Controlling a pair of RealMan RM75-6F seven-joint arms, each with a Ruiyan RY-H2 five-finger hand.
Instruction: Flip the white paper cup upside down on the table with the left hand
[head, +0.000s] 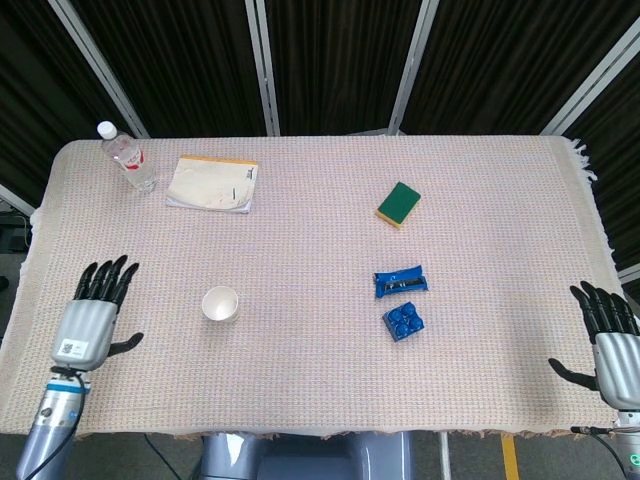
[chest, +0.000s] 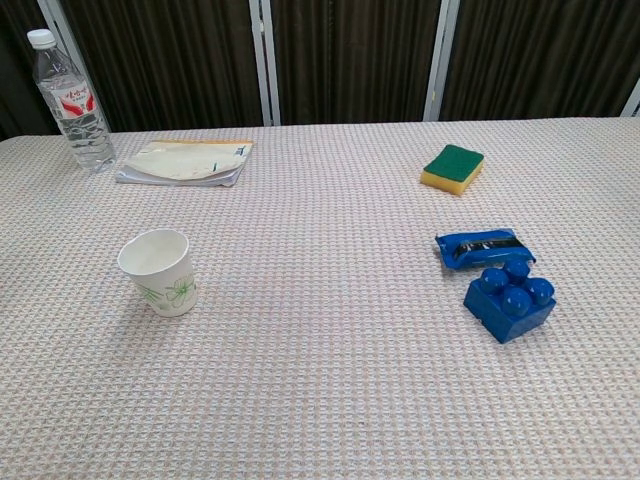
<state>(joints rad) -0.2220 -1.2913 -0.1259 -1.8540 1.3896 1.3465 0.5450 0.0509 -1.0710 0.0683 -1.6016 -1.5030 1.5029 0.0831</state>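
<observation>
White paper cup (head: 220, 303) with a green leaf print stands upright, mouth up, on the woven cloth-covered table (head: 320, 200). Left hand (head: 92, 315), fingers spread and empty, hovers well left of it; right hand (head: 612, 345) likewise released at the table's right edge.

Bright, even light, faint shadows, sharp focus, edges perhaps slightly curved.

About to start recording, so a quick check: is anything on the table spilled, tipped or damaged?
Nothing stands out. The white paper cup stands upright, mouth up, the water bottle is upright and capped, and no spill shows on the tablecloth.
</observation>
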